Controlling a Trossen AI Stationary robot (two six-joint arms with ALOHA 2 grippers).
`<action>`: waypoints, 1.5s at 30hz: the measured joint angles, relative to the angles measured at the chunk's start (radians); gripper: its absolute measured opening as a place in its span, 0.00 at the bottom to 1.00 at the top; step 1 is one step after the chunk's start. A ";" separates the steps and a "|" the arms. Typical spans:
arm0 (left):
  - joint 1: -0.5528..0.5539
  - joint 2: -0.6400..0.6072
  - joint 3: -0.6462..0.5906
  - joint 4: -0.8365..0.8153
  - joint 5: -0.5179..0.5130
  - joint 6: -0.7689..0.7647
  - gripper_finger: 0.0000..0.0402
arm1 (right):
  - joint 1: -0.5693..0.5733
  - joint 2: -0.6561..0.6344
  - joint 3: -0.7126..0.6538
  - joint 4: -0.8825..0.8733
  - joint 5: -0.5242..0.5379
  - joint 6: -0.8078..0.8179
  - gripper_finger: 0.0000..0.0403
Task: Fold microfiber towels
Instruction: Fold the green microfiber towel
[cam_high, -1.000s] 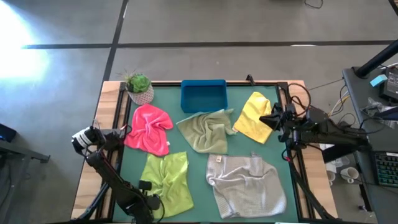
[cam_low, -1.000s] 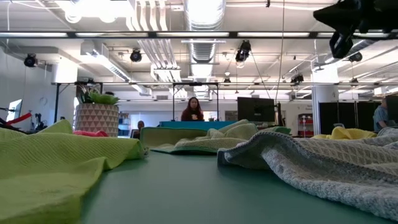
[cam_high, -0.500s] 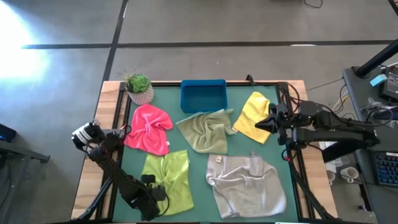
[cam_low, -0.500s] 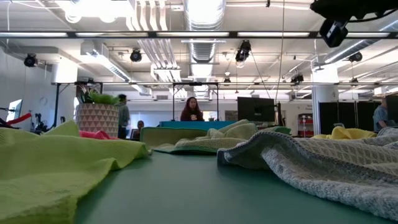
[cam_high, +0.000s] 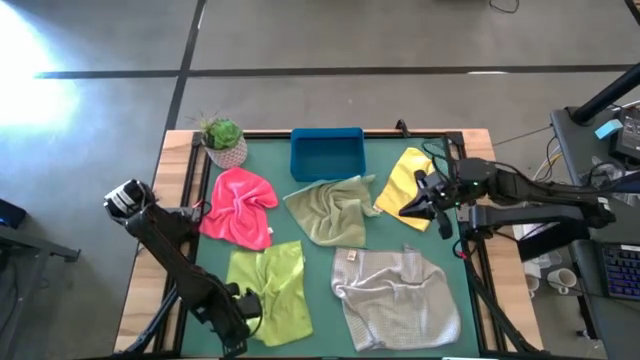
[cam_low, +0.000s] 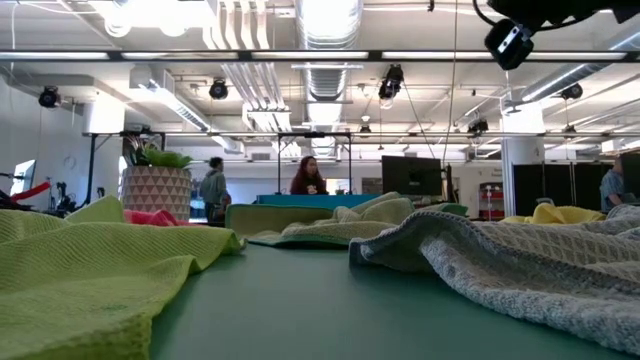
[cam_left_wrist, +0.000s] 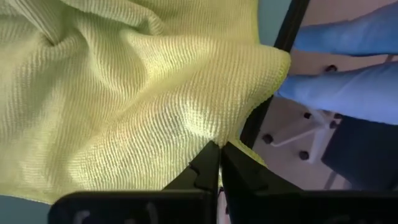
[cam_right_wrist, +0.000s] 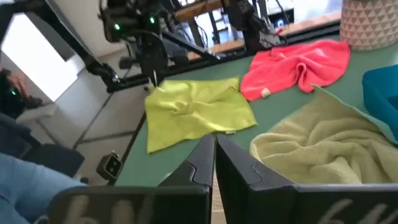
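Observation:
Five towels lie on the green table: pink (cam_high: 238, 205), olive (cam_high: 330, 208), yellow (cam_high: 405, 180), light grey (cam_high: 395, 295) and lime green (cam_high: 272, 290). At the table's near left, my left gripper (cam_high: 245, 308) is shut on the lime towel (cam_left_wrist: 124, 93). The rest of that towel lies rumpled on the table. My right gripper (cam_high: 415, 205) hangs shut above the yellow towel's near edge and holds nothing. It points toward the table's left (cam_right_wrist: 214, 146). My left gripper pinches the lime towel's edge (cam_left_wrist: 214, 138) between its two fingers, at the towel's near left side. The fingers slant down from above. The pinched part is raised (cam_right_wrist: 153, 92), and the rest of the cloth lies slack on the table.
A blue tray (cam_high: 327, 152) stands at the far middle and a potted plant (cam_high: 224, 140) at the far left corner. Beyond the table's near left edge is a person's blue trouser leg (cam_left_wrist: 348, 93). The black table frame (cam_left_wrist: 273, 81) runs close by my left gripper.
My left gripper has risen with the lime towel's near left edge. That part has come up off the table while the rest has stayed down. My right gripper has gone up and toward the table's left, out over the yellow towel, and has tipped toward level.

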 joint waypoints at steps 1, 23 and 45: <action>0.001 -0.004 0.000 -0.001 0.003 0.000 0.00 | 0.000 0.013 0.012 0.000 -0.001 -0.006 0.02; 0.007 -0.023 -0.013 -0.015 0.022 0.001 0.00 | 0.452 0.408 0.285 -0.094 0.302 0.077 0.02; 0.007 -0.023 -0.013 -0.014 0.020 0.009 0.00 | 0.591 0.905 0.596 -0.084 0.336 0.080 0.02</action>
